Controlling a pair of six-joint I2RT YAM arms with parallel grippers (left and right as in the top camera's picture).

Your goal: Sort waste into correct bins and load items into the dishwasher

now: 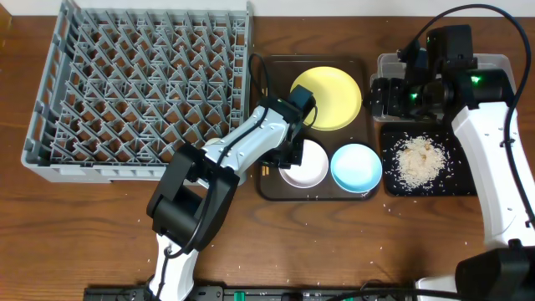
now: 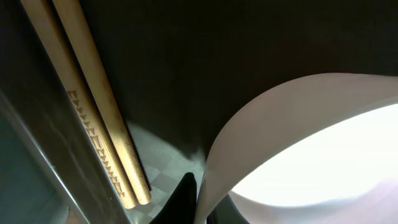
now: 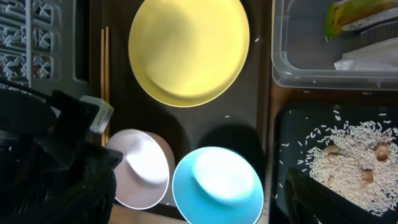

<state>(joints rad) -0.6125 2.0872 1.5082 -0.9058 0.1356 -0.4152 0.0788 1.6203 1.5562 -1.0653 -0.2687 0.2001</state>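
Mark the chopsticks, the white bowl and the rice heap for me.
chopsticks (image 2: 104, 106), left wrist view, middle of one stick's shaft
white bowl (image 1: 307, 165), overhead view, its inner floor
rice heap (image 1: 420, 157), overhead view, centre of the pile

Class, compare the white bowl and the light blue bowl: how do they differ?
The white bowl is white, the light blue bowl blue. The left gripper pinches the white bowl's rim in its jaws; the light blue bowl stands untouched. Both are round, on the brown tray.

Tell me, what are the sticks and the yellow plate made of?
The chopsticks look like wood: tan, matte, with a carved pattern. The yellow plate could be plastic or glazed ceramic, hard to say: smooth, even colour, soft sheen.
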